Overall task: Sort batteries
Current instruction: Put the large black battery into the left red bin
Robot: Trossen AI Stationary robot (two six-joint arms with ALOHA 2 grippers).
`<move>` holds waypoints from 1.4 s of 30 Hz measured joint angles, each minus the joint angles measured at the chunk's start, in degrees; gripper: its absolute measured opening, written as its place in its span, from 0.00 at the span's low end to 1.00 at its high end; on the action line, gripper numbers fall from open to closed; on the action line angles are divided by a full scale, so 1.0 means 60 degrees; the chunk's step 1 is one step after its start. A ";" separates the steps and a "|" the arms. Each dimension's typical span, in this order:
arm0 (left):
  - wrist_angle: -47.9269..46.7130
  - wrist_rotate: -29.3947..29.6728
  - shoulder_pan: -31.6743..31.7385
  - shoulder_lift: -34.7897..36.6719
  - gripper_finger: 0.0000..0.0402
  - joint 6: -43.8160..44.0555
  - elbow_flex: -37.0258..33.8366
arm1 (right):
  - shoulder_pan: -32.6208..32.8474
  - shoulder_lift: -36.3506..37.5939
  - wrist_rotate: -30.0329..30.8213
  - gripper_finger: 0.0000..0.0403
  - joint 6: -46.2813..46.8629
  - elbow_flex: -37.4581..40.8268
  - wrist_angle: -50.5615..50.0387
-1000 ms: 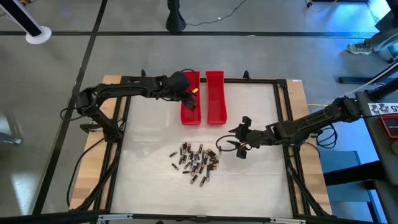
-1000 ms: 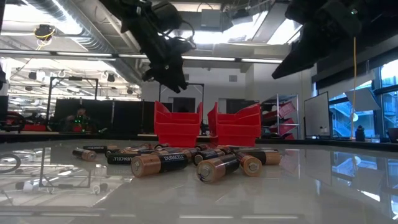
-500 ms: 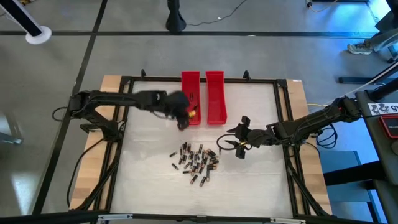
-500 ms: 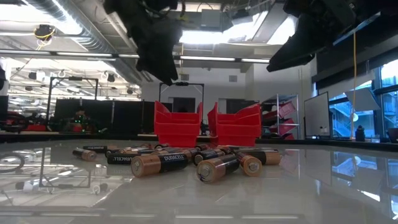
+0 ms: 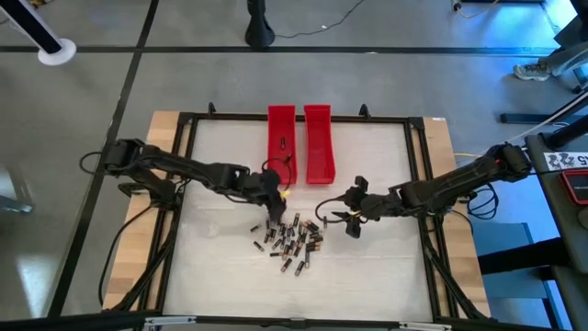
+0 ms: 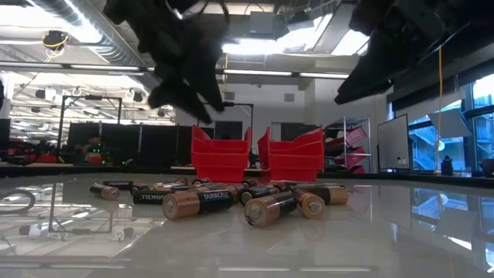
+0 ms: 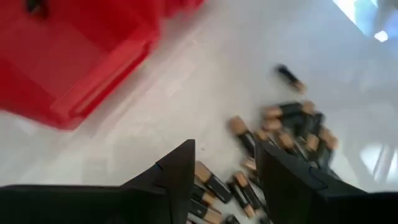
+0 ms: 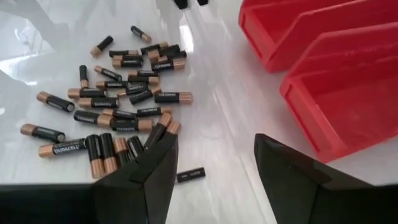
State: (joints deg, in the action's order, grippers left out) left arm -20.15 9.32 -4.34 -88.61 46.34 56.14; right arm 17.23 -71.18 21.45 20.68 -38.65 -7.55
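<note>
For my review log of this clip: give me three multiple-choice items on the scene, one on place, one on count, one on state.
1. Where is the left hand?
A. over the trays
B. at the battery pile's edge
C. off the table

2. How many red trays stand on the table?
A. one
B. two
C. four

3. What does the right hand hold?
A. nothing
B. a battery
C. a tray

Answers: 1 B, the high view shows it beside the batteries. 2 B, two stand side by side. 3 A, its wrist view shows bare table between open fingers.
</note>
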 joint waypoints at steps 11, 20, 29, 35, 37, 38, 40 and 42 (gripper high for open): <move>-0.0327 -0.0919 -0.0176 -0.0508 0.32 0.0421 -0.0051 | 0.0000 -0.0462 0.0070 0.53 -0.0093 0.0000 0.0055; -0.0948 -0.0918 -0.0492 -0.0559 0.32 0.1001 0.0254 | 0.0000 -0.0462 0.0112 0.53 -0.0258 0.0000 0.0207; -0.3205 0.0008 -0.0589 -0.0545 0.32 0.0692 0.1743 | 0.0000 -0.0459 0.0143 0.53 -0.0275 0.0000 0.0211; -0.3391 -0.0581 -0.0612 -0.1715 0.32 0.0636 0.2259 | 0.0000 -0.0455 0.0122 0.53 -0.0286 0.0000 0.0223; -0.3579 -0.0908 -0.0611 -0.2391 0.32 0.0211 0.2749 | 0.0000 -0.0452 0.0088 0.53 -0.0353 0.0000 0.0227; -0.3941 -0.0925 -0.0611 -0.2656 0.32 0.0036 0.3026 | 0.0000 -0.0452 0.0084 0.53 -0.0393 0.0000 0.0251; -0.4692 -0.0738 -0.0616 -0.2987 0.32 -0.0126 0.3447 | 0.0000 -0.0452 0.0081 0.53 -0.0441 0.0000 0.0247; -0.4864 -0.0434 -0.0615 -0.3145 0.32 -0.0117 0.3609 | 0.0000 -0.0452 0.0062 0.53 -0.0443 0.0000 0.0247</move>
State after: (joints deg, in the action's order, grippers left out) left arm -49.34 6.71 -8.03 -107.48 45.64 77.79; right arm 17.23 -73.89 21.82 18.02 -38.65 -6.07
